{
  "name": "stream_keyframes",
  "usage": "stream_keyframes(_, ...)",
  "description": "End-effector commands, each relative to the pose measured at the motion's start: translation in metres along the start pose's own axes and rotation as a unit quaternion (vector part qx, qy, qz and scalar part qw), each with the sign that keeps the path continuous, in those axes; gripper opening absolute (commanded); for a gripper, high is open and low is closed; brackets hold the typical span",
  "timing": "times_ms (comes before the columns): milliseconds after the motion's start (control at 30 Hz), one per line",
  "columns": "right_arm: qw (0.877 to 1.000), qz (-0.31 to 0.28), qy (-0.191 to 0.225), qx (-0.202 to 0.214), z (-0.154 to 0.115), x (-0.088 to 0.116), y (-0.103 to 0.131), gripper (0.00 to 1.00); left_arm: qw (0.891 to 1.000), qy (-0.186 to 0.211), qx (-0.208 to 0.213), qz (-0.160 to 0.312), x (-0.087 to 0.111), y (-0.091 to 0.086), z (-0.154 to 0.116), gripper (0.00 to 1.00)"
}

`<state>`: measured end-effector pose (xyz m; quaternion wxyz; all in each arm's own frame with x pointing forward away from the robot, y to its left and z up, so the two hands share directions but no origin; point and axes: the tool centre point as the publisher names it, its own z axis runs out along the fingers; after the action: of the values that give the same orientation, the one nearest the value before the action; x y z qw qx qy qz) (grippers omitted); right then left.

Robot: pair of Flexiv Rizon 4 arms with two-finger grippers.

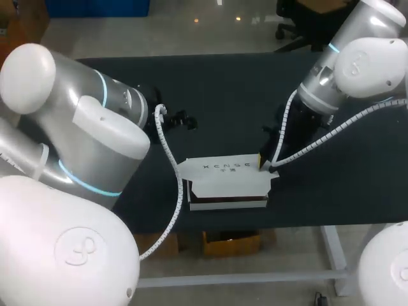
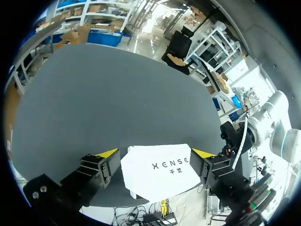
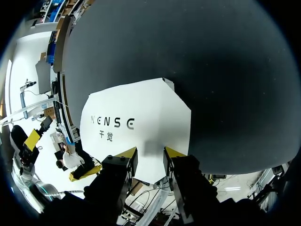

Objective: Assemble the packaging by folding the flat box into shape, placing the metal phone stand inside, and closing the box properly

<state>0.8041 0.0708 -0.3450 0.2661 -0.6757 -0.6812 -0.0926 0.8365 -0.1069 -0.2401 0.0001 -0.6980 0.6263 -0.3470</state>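
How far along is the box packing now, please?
Done: the box is folded into shape. In hand: its lid is down over it, right gripper at its edge, left gripper open above and off to the left. Left: tucking the front flap. The stand is not visible, perhaps inside.

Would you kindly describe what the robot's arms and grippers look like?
The left arm and right arm have rounded silver-and-white shells, cyan light rings, embossed caps and white coiled cables. The left gripper and right gripper are black, blocky, yellow-tipped.
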Motion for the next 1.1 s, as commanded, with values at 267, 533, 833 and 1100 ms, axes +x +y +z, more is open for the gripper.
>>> stream_keyframes(267,1.0,-0.002,-0.001,0.001,0.001,0.001,0.0,0.34,0.841,-0.327,-0.418,-0.103,0.013,0.015,0.02,1.0)
stream_keyframes(533,1.0,-0.002,-0.002,0.0,0.001,0.002,0.001,0.33,0.841,-0.335,-0.403,-0.132,0.01,0.02,0.02,1.0)
stream_keyframes(833,1.0,-0.003,-0.002,-0.001,0.001,0.004,0.002,0.33,0.829,-0.344,-0.416,-0.144,0.015,0.015,0.028,1.0)
stream_keyframes(1100,1.0,-0.002,-0.003,0.0,0.001,0.004,0.001,0.33,0.8,-0.347,-0.466,-0.148,0.006,0.013,0.039,1.0)
